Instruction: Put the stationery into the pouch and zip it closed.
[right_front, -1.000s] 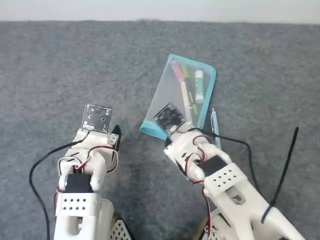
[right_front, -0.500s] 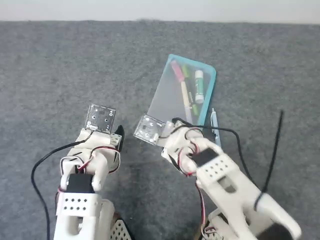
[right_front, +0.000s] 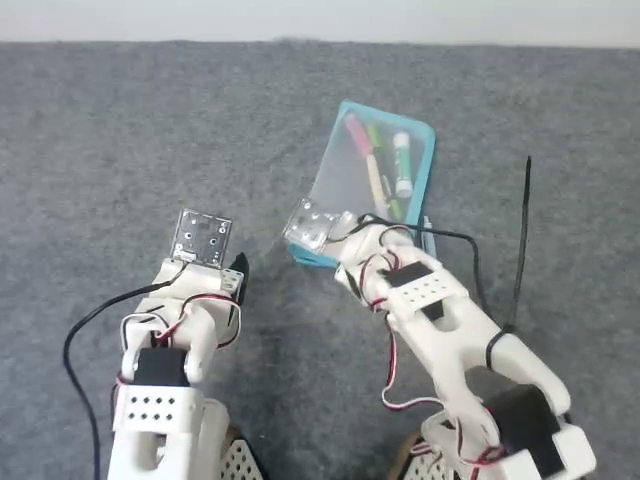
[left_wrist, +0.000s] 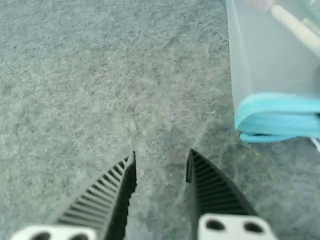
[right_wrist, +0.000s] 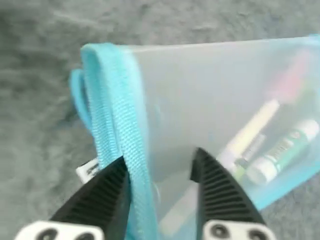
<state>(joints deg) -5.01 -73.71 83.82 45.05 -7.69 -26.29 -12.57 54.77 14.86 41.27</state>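
Teal-edged pouch (right_front: 375, 185), markers (right_front: 372, 172) inside, lies on the grey tabletop (right_front: 120, 130). The right arm's fingers (right_wrist: 105, 195) gape astride its zip band (right_wrist: 117, 115); the left arm's fingers (left_wrist: 112, 195) hang open nearby. A centred, firm pinch looks wise before pulling.

We saw a frosted, see-through pouch (right_front: 338, 188) trimmed in turquoise, with a pink marker (right_front: 354, 135), a green marker (right_front: 373, 138) and a white-and-green stick (right_front: 403, 165) inside. The table (right_front: 130, 130) was mottled grey; the left gripper (left_wrist: 162, 156) black and ribbed.
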